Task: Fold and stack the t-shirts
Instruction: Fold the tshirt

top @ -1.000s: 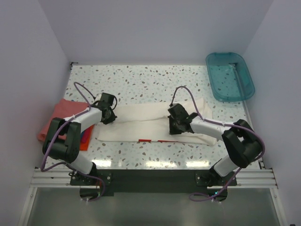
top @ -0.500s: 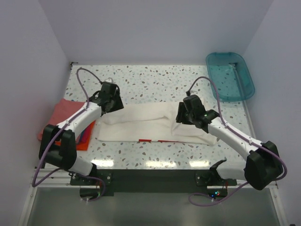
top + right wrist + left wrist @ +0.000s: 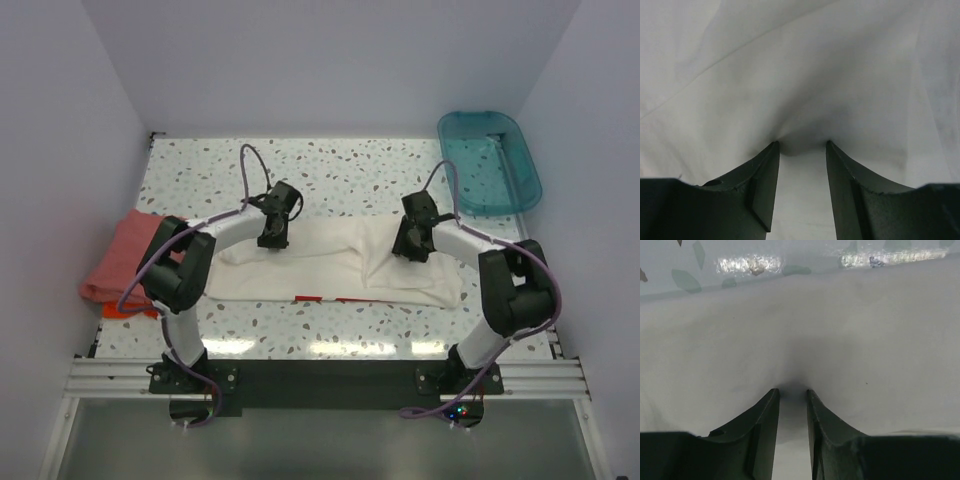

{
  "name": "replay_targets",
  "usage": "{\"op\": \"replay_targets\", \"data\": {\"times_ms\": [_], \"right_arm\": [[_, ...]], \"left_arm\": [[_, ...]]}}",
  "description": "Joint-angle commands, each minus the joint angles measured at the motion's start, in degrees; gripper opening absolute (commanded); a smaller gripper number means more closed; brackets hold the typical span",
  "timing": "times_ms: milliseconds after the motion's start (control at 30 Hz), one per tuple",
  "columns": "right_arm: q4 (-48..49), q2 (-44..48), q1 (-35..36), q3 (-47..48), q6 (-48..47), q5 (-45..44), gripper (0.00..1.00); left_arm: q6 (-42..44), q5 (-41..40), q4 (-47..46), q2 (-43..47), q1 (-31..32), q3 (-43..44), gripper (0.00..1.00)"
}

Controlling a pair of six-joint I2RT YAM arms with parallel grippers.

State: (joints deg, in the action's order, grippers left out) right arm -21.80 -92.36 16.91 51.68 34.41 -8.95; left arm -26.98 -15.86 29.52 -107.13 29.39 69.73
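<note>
1. Table [image 3: 330,165]: speckled top, arms mounted at its near edge.
2. White t-shirt [image 3: 320,262]: lies flat across the middle of the table as a long left-to-right band. A strip of red print [image 3: 310,298] shows along its near edge.
3. Teal tub [image 3: 488,162]: far right corner, well apart from the cloth.
4. Pink t-shirt [image 3: 125,255]: folded at the left edge of the table, with an orange-red t-shirt [image 3: 118,311] peeking out under its near side.
5. Left gripper [image 3: 792,391]: down on the white t-shirt's far half, left of centre. Fingers nearly together, the cloth flat under the tips.
6. Right gripper [image 3: 801,145]: on the white t-shirt, midway between its near and far edges, right of centre. Fingers a little wider apart, part open on the cloth, holding nothing, creases running out from the tips.
</note>
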Motion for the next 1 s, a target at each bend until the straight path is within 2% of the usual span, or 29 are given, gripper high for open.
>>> {"op": "replay_targets", "data": {"times_ms": [0,67,200,233,300,333,367,433,467,500,533,567,600,733,767,800,867,967], "right_arm": [[2.7,-6.9,-0.8,7.2,-0.9,0.0,0.46],[0.7,-10.9,-0.9,11.3,-3.0,0.0,0.46],[-1.7,-23.5,-0.8,28.1,-6.8,2.3,0.46],[-2.5,-29.4,-0.9,31.7,-8.9,3.5,0.46],[-7.3,-35.8,-0.8,45.6,-11.5,6.4,0.47],[-8.9,-42.7,-0.7,50.9,-14.3,7.2,0.47],[-9.8,-45.6,-0.6,61.7,-15.7,8.1,0.48],[-14.6,-55.1,-0.6,73.4,-19.9,8.8,0.55],[-15.3,-58.1,-0.3,83.7,-21.0,10.9,0.59],[-15.1,-60.1,0.0,87.5,-21.9,12.5,0.64],[-13.5,-61.7,0.2,90.2,-23.6,13.9,0.75],[-12.7,-63.1,0.4,93.3,-24.1,15.0,0.79],[-10.8,-62.8,1.0,93.5,-24.7,15.3,0.83],[-5.6,-53.0,2.3,84.4,-26.1,9.2,0.99],[-4.5,-50.3,2.4,78.8,-26.1,6.6,0.99],[-3.2,-44.6,2.5,76.1,-25.7,5.0,0.99],[-3.2,-40.1,2.3,70.7,-24.7,1.6,0.99],[-5.6,-34.2,2.0,66.8,-23.0,-4.1,0.99]], "left_arm": [[-2.6,-4.6,1.5,1.0,0.1,-3.4,0.32],[-6.3,-4.2,0.4,2.3,0.1,-6.1,0.32],[-12.6,-0.3,-5.0,5.6,0.0,-12.8,0.32],[-15.8,1.1,-5.9,6.7,0.0,-15.0,0.32],[-19.8,7.3,-10.6,8.5,0.2,-20.1,0.32],[-24.6,9.7,-13.0,10.8,1.2,-22.3,0.32],[-27.1,14.1,-15.4,11.8,2.1,-24.4,0.32],[-32.6,17.1,-23.0,13.4,6.0,-27.9,0.34],[-33.5,18.4,-24.8,13.3,7.5,-27.9,0.36],[-34.0,19.2,-27.2,12.7,8.8,-26.2,0.38],[-33.3,20.2,-27.9,10.9,10.6,-24.7,0.43],[-32.4,21.6,-28.1,9.9,11.3,-22.9,0.44],[-30.0,21.8,-26.9,9.1,12.1,-19.4,0.51],[-22.0,19.9,-22.1,8.9,12.2,-13.0,0.57],[-20.2,16.9,-20.7,9.2,12.1,-12.1,0.57],[-18.5,14.7,-16.5,9.7,12.2,-10.1,0.57],[-14.6,8.3,-12.7,10.9,12.1,-8.7,0.56],[-9.9,4.1,-8.5,11.5,12.1,-8.0,0.51]]}}
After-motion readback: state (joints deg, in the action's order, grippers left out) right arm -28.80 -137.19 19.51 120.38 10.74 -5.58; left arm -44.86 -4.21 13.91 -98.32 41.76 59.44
